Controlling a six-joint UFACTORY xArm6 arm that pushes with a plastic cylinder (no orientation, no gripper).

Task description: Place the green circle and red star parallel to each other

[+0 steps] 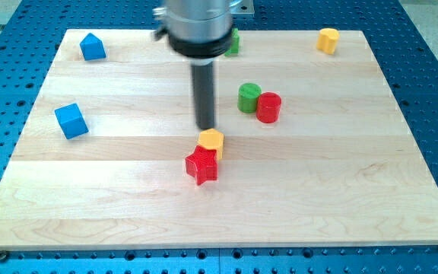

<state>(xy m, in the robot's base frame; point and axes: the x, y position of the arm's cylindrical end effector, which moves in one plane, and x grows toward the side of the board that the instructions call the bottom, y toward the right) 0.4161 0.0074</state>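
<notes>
Red star [201,167]: bench [341,190] centre, touching yellow hexagon [211,141]. Green circle [249,97]: above-right, abutted by red cylinder [268,107]. Tip [206,126]: just behind the hexagon. No pincer is fitted; nothing is held. Risk: neighbours may be dragged along when pushed.

arm housing [198,27]: running out past the view's top edge, so its upper part is not showing.
green block [233,42]: sitting behind the arm housing, on its right in the view; mostly hidden, shape not readable.
red star [202,165]: its upper right point is covering the lower part of the yellow block [212,141], below the arm housing.
board [401,152]: its far edge is being covered by the arm housing.
</notes>
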